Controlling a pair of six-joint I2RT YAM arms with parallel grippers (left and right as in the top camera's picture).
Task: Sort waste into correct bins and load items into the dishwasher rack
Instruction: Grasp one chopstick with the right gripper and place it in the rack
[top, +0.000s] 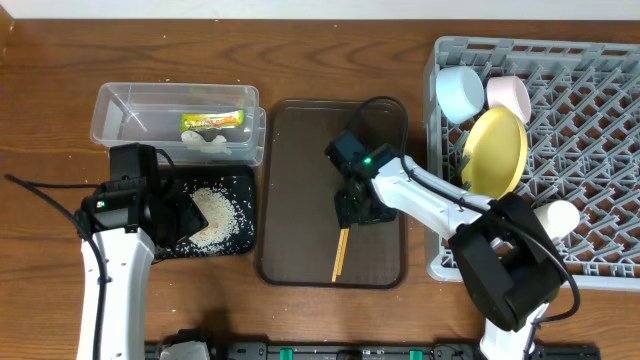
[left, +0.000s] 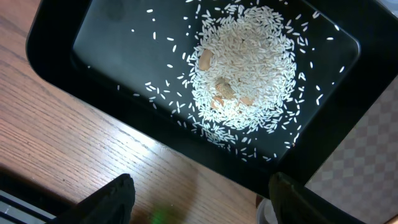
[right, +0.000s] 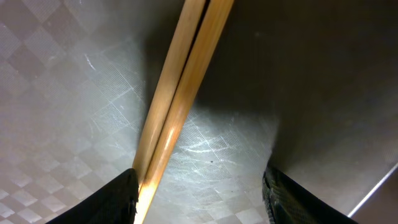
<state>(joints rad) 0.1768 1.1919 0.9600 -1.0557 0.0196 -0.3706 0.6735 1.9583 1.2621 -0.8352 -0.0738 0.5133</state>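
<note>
Overhead: right gripper (top: 355, 208), open and empty, poised over chopsticks (top: 340, 255) mid brown tray (top: 300, 150); next, likely moving one apart from the other.

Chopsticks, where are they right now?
In the overhead view the chopsticks lie on the brown serving tray at table centre, partly under the right pincer, left of the dishwasher rack.
</note>
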